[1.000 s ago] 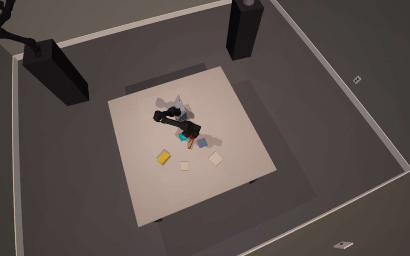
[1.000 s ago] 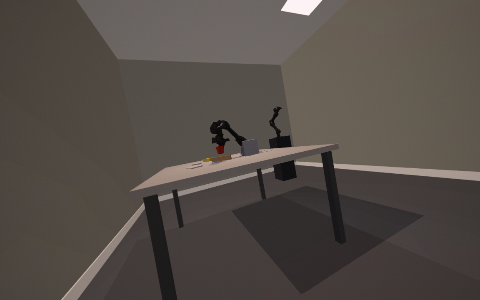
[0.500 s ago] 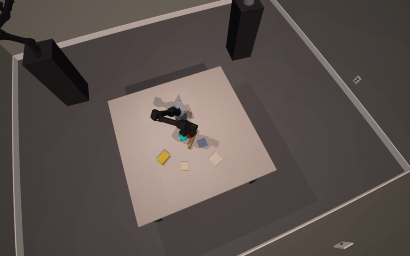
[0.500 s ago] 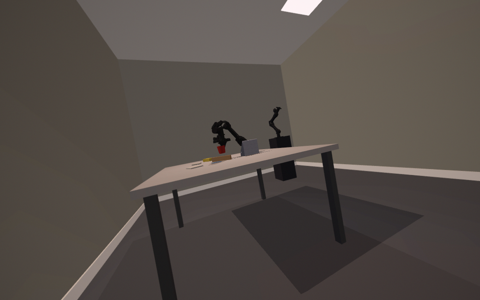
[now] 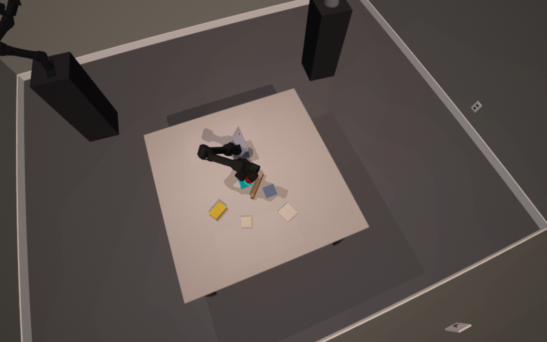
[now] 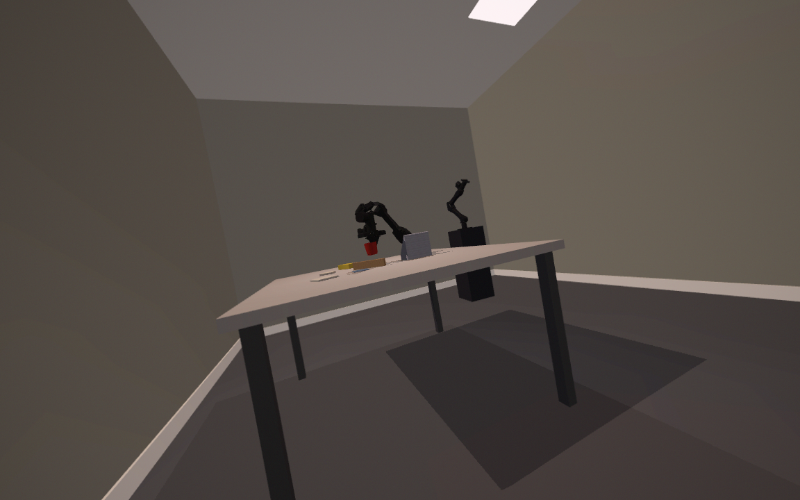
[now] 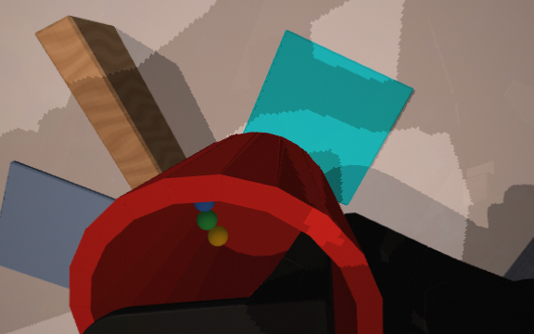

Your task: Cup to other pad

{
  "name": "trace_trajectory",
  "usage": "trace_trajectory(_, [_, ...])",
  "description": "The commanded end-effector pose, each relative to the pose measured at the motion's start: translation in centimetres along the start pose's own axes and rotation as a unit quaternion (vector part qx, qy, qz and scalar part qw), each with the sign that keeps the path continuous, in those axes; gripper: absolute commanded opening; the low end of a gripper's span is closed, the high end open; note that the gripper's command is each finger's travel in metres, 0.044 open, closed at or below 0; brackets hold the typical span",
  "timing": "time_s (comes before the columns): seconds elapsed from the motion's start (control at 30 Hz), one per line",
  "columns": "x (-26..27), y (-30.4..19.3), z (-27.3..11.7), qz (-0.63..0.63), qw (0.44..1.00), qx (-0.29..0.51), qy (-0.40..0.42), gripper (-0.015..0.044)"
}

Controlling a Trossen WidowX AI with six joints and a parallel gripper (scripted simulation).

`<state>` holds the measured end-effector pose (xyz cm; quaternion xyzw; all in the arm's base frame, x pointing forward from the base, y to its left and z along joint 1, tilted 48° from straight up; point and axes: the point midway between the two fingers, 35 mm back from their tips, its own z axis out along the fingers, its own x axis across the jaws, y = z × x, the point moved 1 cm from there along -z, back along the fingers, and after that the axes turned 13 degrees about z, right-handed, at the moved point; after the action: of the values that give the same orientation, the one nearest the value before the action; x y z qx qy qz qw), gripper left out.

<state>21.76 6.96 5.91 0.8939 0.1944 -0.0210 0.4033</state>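
A red cup (image 5: 249,180) (image 6: 370,248) (image 7: 267,158) hangs nearly upright in the air above the table. My gripper (image 6: 372,241) (image 7: 333,227) is shut on its wall, with one finger inside the cup. A blue marble (image 7: 204,206), a green marble (image 7: 207,220) and a yellow marble (image 7: 218,236) lie inside. The cyan pad (image 5: 245,184) (image 7: 332,93) is partly covered by the cup and arm in the top view, and partly by the cup in the wrist view. The blue-grey pad (image 5: 269,191) (image 7: 49,227) lies beside the bar, partly behind the cup in the wrist view.
A wooden bar (image 5: 257,185) (image 6: 369,264) (image 7: 95,93) stands between the pads. A yellow block (image 5: 217,210) (image 6: 345,267), a small beige tile (image 5: 246,222) and a larger beige tile (image 5: 287,212) lie farther from the arm's base. A grey angled panel (image 5: 238,142) (image 6: 417,245) stands near the base.
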Motion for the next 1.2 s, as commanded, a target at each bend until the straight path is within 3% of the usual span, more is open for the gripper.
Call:
trace_trajectory(0.0, [-0.6,0.5,-0.1,-0.001,1.0,-0.001,0.002,0.0])
trace_trajectory(1.17, [-3.4,2.3,1.4,-0.001,1.0,-0.001,0.002,0.0])
